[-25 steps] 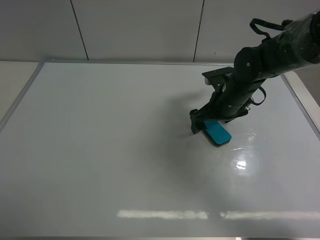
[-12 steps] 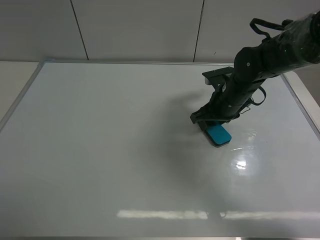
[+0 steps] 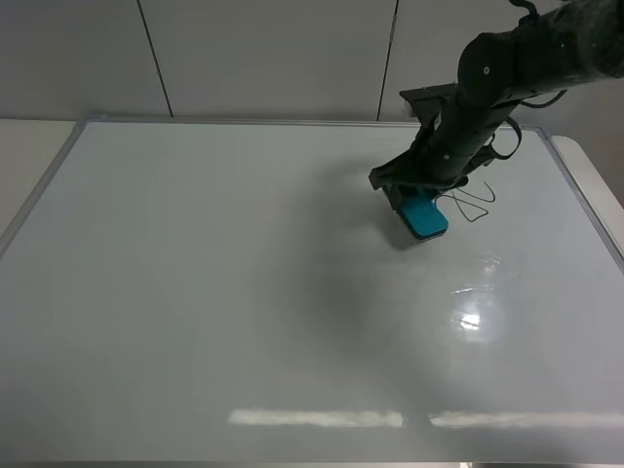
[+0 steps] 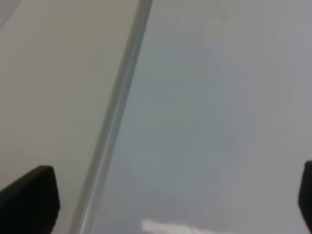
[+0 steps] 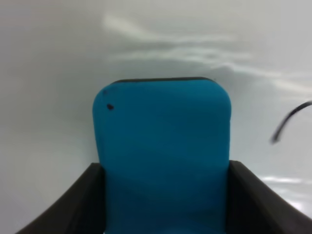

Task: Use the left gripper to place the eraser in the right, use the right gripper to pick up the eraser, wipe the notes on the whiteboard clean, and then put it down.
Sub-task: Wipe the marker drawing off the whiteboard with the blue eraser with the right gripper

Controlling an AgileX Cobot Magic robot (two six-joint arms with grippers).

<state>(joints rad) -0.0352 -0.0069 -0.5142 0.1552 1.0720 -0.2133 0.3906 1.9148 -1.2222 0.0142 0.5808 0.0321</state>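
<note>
The whiteboard (image 3: 195,292) fills most of the exterior high view. My right gripper (image 3: 413,198) is shut on the teal eraser (image 3: 423,215), which it holds tilted just above the board at the far right. In the right wrist view the eraser (image 5: 163,151) sits between the two dark fingers (image 5: 85,207). The notes (image 3: 470,204), a thin black looping line, lie just to the right of the eraser; a piece of the line (image 5: 291,118) shows in the right wrist view. My left gripper (image 4: 168,204) is open and empty over the board's edge, out of the exterior high view.
The board's silver frame (image 4: 114,126) runs past a beige table surface (image 4: 48,97) in the left wrist view. A grey panelled wall (image 3: 263,58) stands behind the board. A bright glare patch (image 3: 471,319) lies on the board near the right.
My right gripper has lifted the eraser off the board and toward its far side. The looping marker line now shows to the right of the eraser.
</note>
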